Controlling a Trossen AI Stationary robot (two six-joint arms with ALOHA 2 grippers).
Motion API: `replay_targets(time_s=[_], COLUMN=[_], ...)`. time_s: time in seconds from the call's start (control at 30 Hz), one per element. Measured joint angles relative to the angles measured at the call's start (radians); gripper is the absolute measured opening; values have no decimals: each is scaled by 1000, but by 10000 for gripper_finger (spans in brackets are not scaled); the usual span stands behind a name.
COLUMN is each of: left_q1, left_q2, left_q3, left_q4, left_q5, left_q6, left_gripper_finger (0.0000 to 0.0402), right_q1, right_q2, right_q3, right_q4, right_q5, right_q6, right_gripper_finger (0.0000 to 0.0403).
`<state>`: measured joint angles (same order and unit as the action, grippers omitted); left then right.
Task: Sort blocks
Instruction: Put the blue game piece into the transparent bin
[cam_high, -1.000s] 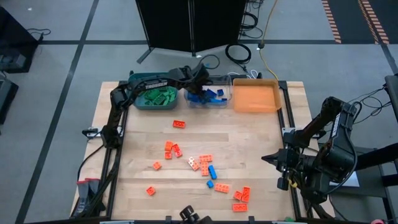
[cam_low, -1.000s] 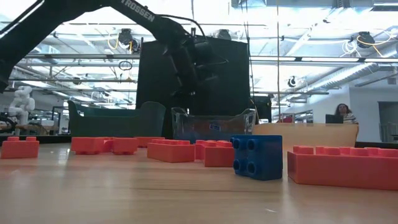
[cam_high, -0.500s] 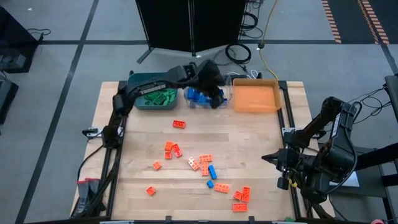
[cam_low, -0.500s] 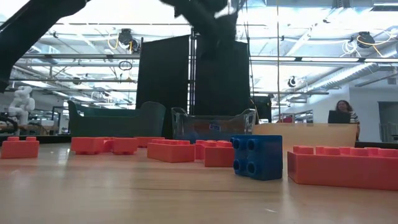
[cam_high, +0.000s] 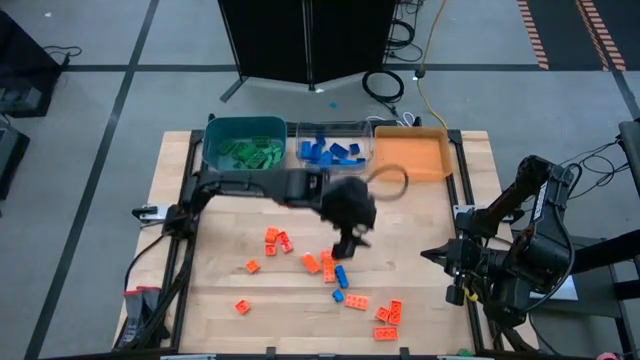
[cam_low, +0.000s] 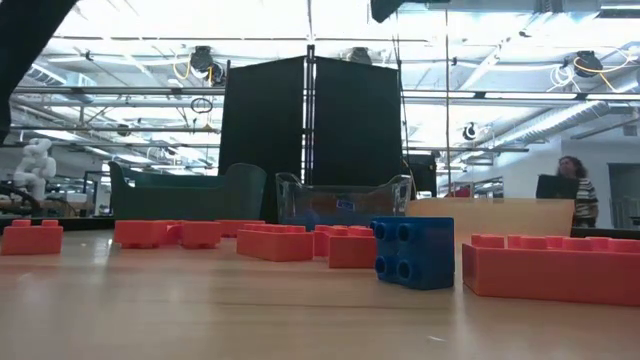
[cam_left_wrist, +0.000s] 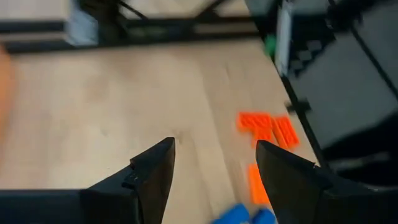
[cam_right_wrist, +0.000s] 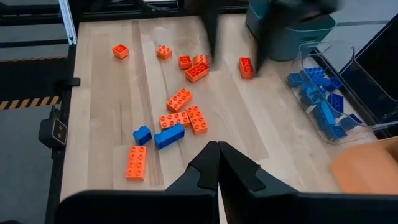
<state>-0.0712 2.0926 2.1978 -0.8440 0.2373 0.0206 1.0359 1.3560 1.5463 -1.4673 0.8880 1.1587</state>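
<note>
The left gripper (cam_high: 349, 243) hangs over the scattered blocks (cam_high: 334, 271) mid-table, jaws spread and empty. Coming down on that tight cluster, it could nudge neighbours or pinch two colours. The right gripper (cam_right_wrist: 217, 163) waits at the right edge, jaws pressed together.

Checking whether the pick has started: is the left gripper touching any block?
Apart. The left wrist view shows the left gripper open, bare table between its fingers, and the blue block below its tips.

the brand name TROSSEN on the left arm can be read in some of these views.
</note>
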Motion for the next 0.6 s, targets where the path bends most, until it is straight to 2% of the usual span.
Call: replay_targets(time_s=[0.17,0.37,0.6], left_q1=[-78,-147,-223], left_q2=[0,1,2], left_q3=[-98,-251,-416], left_q4=[-37,-93,34], left_q5=[-16,-119,-193], left_q6=[-4,-38,15], left_gripper_finger=[231,231,231], right_q1=[0,0,0], right_q2=[0,0,0], right_q3=[0,0,0], right_q4=[1,1,2], right_q5=[0,0,0], right_q6=[0,0,0], right_gripper_finger=[0,0,0])
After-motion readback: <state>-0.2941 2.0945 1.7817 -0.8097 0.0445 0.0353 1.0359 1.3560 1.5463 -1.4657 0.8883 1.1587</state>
